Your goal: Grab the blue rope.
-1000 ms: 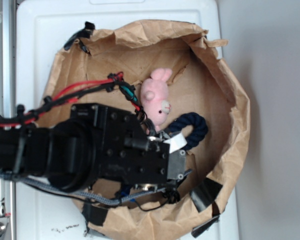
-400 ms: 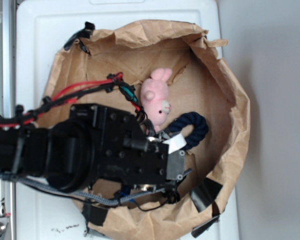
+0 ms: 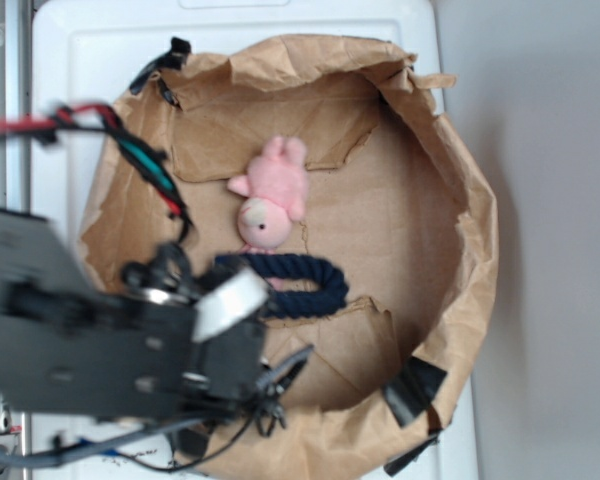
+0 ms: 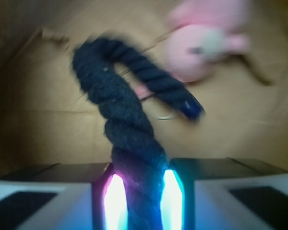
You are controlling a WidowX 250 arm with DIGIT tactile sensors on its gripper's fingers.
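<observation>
At six o'clock in the wrist view, gripper [image 4: 139, 191] fingers pinch the blue rope [image 4: 129, 129] | rope hooks toward twelve, capped end beside pink plush [image 4: 201, 43] | grab looks made; lift clear of paper bag [image 3: 450, 200] unconfirmed

The pink plush [image 3: 269, 195] is the one obstacle on the floor of the paper bag [image 3: 460, 200], lying just above the blue rope [image 3: 295, 285] and touching it. To the plush's right and above it, bare brown floor runs open to the crumpled walls.
</observation>
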